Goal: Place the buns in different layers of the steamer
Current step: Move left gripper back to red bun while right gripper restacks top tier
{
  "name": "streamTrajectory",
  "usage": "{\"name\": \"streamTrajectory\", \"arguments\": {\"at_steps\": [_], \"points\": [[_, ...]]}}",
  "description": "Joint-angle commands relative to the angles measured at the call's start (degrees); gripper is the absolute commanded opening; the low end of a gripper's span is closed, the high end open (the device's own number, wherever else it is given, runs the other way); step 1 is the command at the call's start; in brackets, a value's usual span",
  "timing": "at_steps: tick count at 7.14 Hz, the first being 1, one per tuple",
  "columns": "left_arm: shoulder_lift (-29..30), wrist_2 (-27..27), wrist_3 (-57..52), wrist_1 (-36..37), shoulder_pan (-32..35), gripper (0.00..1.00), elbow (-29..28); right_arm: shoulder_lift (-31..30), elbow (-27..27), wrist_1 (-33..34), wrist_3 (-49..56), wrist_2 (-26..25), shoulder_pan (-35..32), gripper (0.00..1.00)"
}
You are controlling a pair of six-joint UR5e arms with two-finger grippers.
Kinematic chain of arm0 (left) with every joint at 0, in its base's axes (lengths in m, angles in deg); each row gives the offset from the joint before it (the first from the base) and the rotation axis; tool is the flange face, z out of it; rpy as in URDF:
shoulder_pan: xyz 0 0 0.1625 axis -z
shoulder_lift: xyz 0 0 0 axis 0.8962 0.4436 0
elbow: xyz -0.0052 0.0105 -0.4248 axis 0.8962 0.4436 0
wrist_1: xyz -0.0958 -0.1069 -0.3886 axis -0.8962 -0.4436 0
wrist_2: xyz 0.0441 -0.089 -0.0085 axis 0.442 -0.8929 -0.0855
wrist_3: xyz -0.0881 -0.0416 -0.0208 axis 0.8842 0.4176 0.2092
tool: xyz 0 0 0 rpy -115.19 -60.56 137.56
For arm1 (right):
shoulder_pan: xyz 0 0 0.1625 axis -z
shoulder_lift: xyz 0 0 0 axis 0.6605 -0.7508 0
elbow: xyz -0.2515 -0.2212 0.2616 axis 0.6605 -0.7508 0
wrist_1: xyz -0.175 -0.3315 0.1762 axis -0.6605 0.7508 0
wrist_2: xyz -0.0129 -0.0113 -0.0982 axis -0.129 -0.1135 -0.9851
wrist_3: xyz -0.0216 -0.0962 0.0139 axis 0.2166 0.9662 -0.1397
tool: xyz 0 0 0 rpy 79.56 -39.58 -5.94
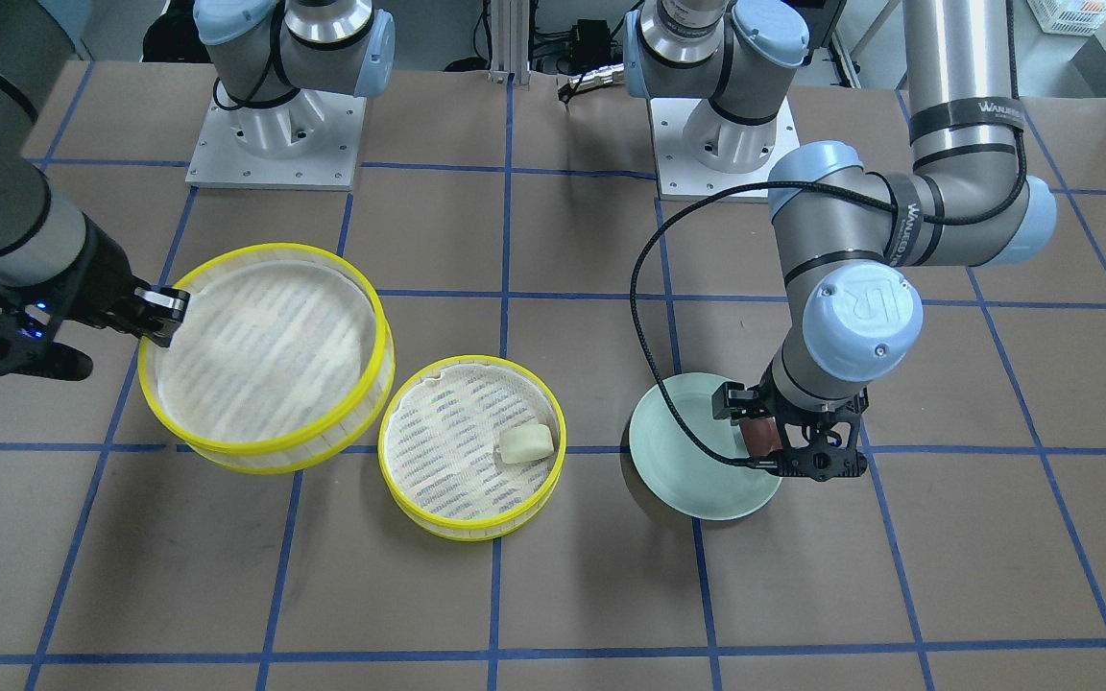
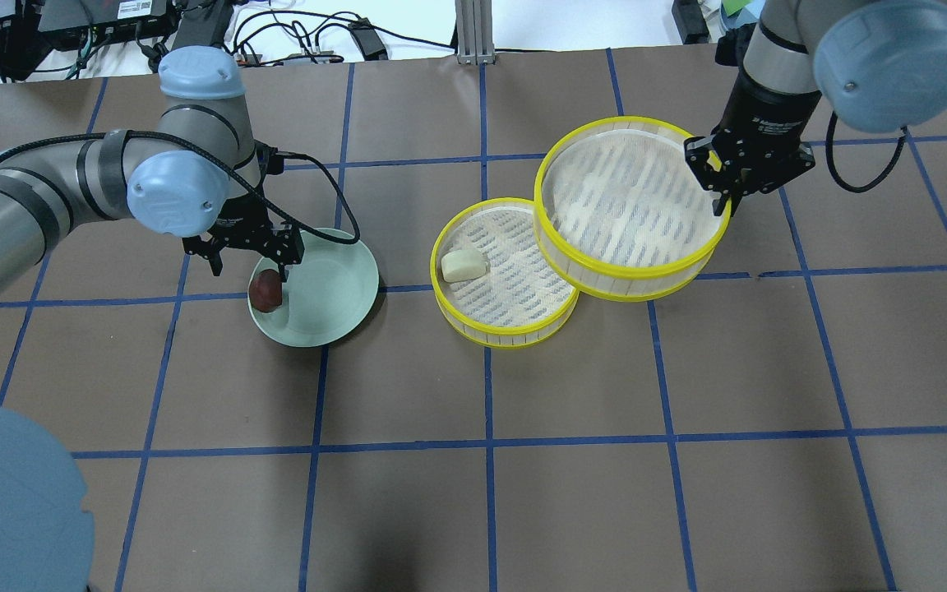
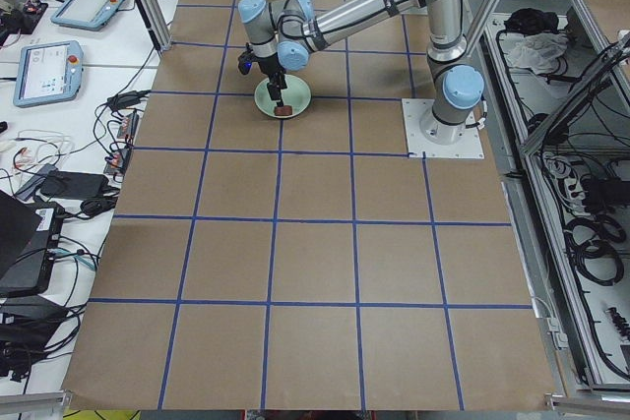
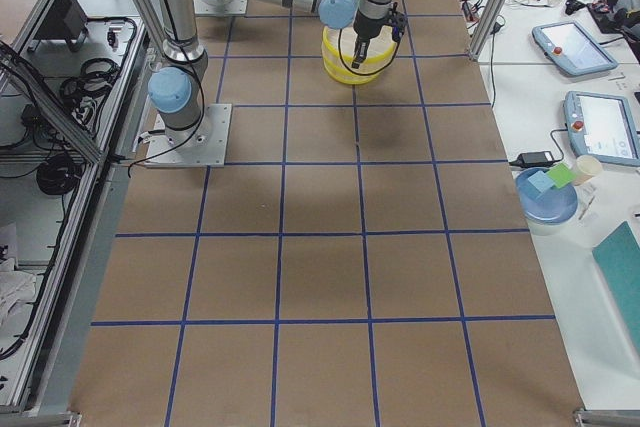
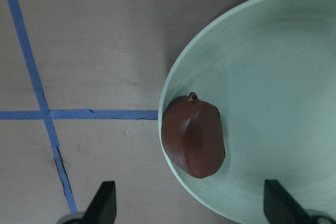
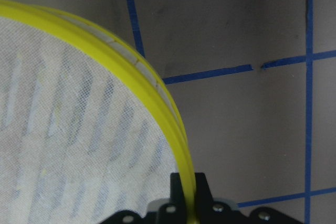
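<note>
My left gripper (image 2: 250, 265) is open and hangs over the left edge of the pale green plate (image 2: 334, 288). The dark reddish-brown bun (image 2: 265, 291) lies below its fingertips (image 5: 102, 203) on the plate's rim (image 5: 273, 77). My right gripper (image 2: 726, 201) is shut on the yellow rim of one steamer layer (image 2: 605, 275). That layer is empty and seems lifted, overlapping the second layer (image 2: 506, 329) in the overhead view. The second layer rests on the table and holds the cream-white bun (image 2: 464, 265). In the right wrist view the rim (image 6: 157, 103) runs into the shut jaws.
The two arm bases (image 1: 275, 134) (image 1: 721, 125) stand at the robot's side of the brown table with blue grid lines. A black cable (image 1: 649, 317) loops beside the left arm above the plate. Side tables with tablets (image 3: 49, 71) lie past the table's far edge.
</note>
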Motion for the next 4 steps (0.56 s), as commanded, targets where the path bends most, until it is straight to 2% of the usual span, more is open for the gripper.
{"name": "streamTrajectory", "arguments": {"at_steps": [1,2,4], "points": [[2.6,-0.7,0.7,2.5,-0.1,1.0,0.2,3.5,0.1,4.0,-9.4,-0.1,-6.7,0.0],[3.3,-3.0,0.7,3.8,-0.1,1.0,0.1,5.1,0.1,6.1,-12.4,-0.1,-9.0,0.0],[3.9,-3.4,0.3,4.5,-0.1,0.97,0.2,8.3,0.1,8.3,-14.7,0.0,-11.3,0.0]]}}
